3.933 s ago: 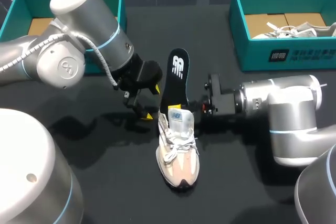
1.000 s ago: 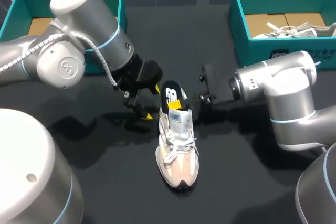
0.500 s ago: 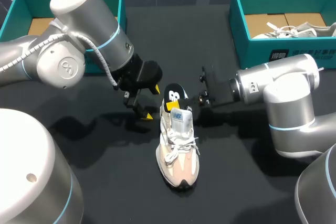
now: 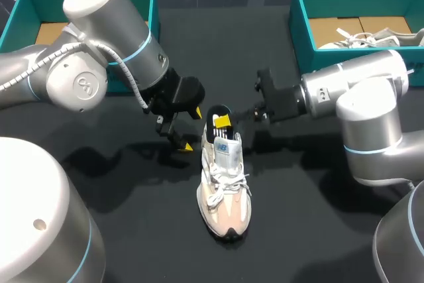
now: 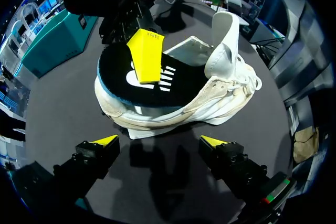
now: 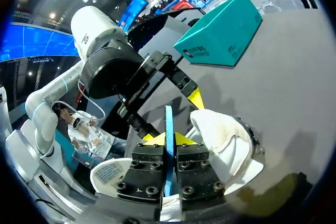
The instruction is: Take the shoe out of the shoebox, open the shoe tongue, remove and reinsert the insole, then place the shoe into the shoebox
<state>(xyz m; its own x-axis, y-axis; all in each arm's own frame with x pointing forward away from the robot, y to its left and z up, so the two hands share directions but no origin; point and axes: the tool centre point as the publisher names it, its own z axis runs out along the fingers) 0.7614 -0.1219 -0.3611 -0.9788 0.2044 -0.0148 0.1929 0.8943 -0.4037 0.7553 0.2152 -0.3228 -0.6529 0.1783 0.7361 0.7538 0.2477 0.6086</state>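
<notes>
While insole heel end stuck up out of shoe at frame centre, my right gripper pinched it edge-on, one pad on each face. Likely grip for steering it down into heel cup. Tongue stood raised, keeping opening free. My left gripper hung just left of heel, fingers spread, holding nothing. Placed to brace shoe, I judged. Toe pointed toward lower edge. Reinsertion unfinished. Box sat upper right, well apart from shoe.
</notes>
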